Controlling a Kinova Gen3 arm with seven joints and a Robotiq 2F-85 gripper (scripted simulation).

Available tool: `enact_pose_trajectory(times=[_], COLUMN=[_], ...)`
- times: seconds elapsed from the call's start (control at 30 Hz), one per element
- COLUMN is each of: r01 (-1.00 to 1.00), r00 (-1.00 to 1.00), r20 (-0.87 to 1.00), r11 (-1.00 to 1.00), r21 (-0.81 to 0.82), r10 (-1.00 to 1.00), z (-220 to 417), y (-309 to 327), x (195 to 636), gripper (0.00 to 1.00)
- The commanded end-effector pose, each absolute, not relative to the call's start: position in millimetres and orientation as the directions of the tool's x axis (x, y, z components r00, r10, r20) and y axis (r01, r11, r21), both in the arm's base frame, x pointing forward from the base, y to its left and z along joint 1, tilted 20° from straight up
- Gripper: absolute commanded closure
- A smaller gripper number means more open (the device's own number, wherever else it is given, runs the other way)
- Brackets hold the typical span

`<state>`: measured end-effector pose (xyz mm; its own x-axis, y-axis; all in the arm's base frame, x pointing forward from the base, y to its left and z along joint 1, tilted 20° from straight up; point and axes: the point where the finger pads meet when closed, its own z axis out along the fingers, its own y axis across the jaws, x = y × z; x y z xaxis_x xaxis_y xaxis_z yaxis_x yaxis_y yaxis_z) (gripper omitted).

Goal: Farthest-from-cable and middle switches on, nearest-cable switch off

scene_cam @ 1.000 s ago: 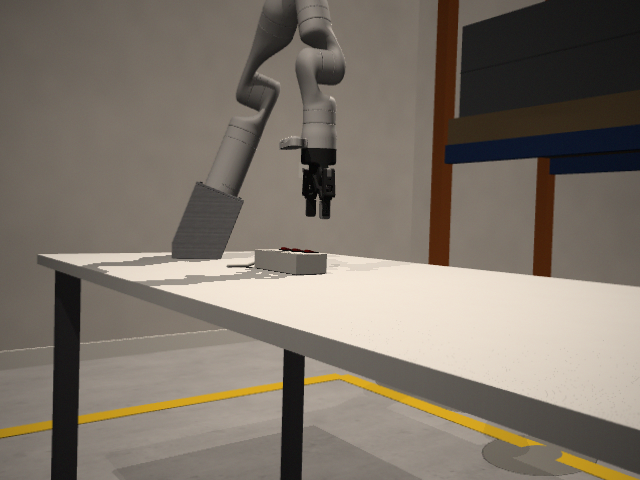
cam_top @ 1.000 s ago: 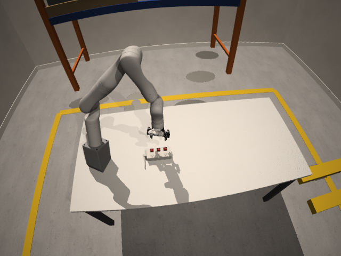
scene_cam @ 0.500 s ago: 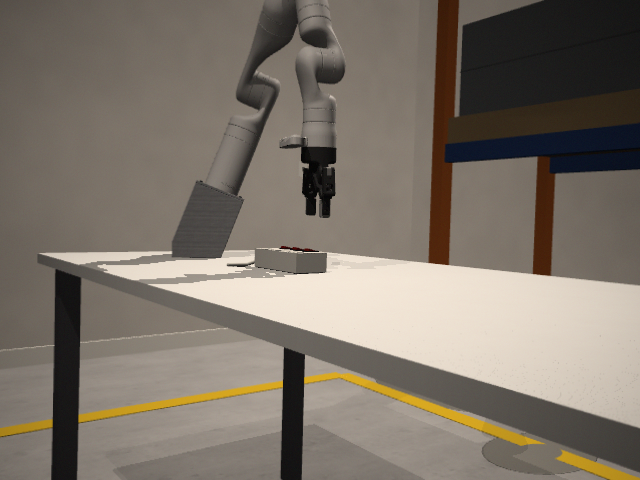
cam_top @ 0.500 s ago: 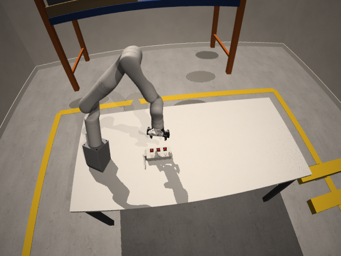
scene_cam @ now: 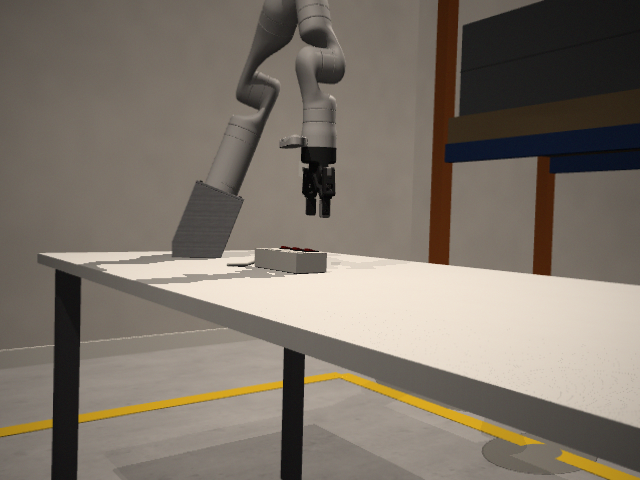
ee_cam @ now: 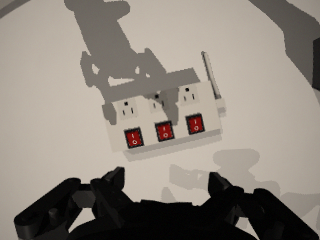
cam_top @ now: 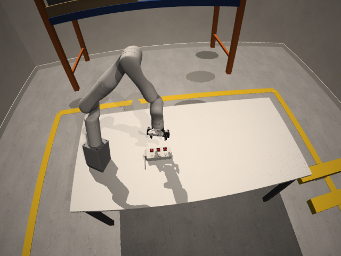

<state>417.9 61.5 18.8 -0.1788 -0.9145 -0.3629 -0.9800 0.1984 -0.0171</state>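
Observation:
A white power strip [cam_top: 157, 153] lies flat on the table, right way up, with three red rocker switches [cam_top: 158, 149] in a row along its far side. Its short cable [cam_top: 144, 162] leaves the left end in the top view. In the wrist view the strip [ee_cam: 164, 122] shows its three switches [ee_cam: 164, 132] and the cable [ee_cam: 214, 82] at the right end. I cannot tell each switch's position. My gripper [cam_top: 158, 133] is open and empty. It hangs well above the strip, a little behind it, as the exterior view shows for the gripper [scene_cam: 317, 206] and the strip [scene_cam: 291, 258].
The arm's grey base [cam_top: 96, 155] stands on the table left of the strip. An orange-legged shelf frame [cam_top: 231, 36] stands on the floor behind the table. Yellow floor markings [cam_top: 325, 182] lie around the table.

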Motion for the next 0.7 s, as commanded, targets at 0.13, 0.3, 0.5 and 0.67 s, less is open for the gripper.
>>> enact_pose_trajectory(times=[0.13, 0.3, 0.5, 0.67], r01=[-0.979, -0.979, -0.980, -0.990], r00=[-0.178, -0.178, -0.177, -0.104], r20=[-0.360, -0.360, -0.363, -0.356], r11=[0.201, 0.201, 0.197, 0.130], r21=[-0.026, -0.026, -0.019, -0.049], r10=[-0.916, -0.916, -0.915, -0.929], z=[19.4, 19.4, 19.4, 25.6], y=[59.7, 59.7, 60.8, 39.0], x=[419.6, 419.6, 418.3, 412.8], gripper=[0.00, 0.00, 0.00, 0.00])
